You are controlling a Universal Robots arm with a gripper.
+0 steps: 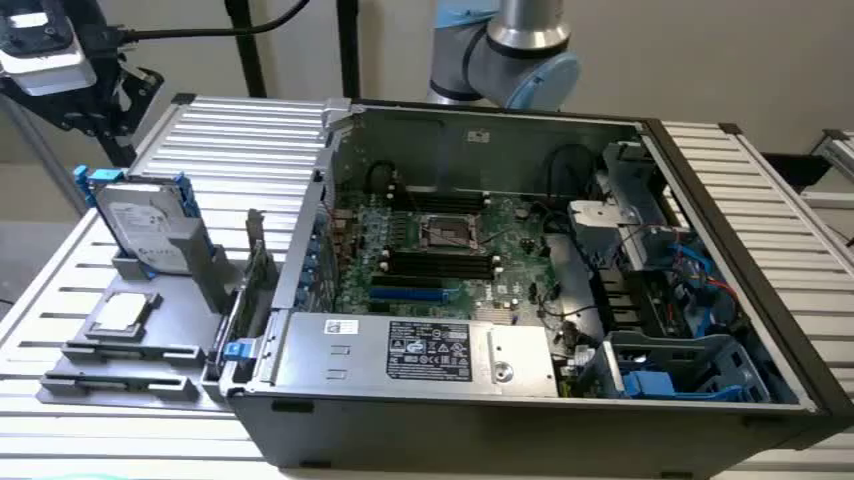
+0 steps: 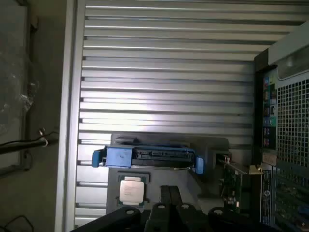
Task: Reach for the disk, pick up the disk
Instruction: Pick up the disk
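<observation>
Slatted metal table (image 1: 240,140) is carrying an open PC case (image 1: 534,445) mid-frame and a grey holder (image 1: 200,262) at the exterior view's left. Disk (image 1: 140,225) is standing in that holder, left of frame, leaning back a bit, label facing the camera, blue rails running along its edges. Chip (image 1: 120,312) is lying flat just below it in frame. Gripper (image 1: 114,110) is hanging at upper left of frame, above the disk and apart from it. It's clenched. Wrist view is showing the disk edge-on, connector side up, chip just beside it.
</observation>
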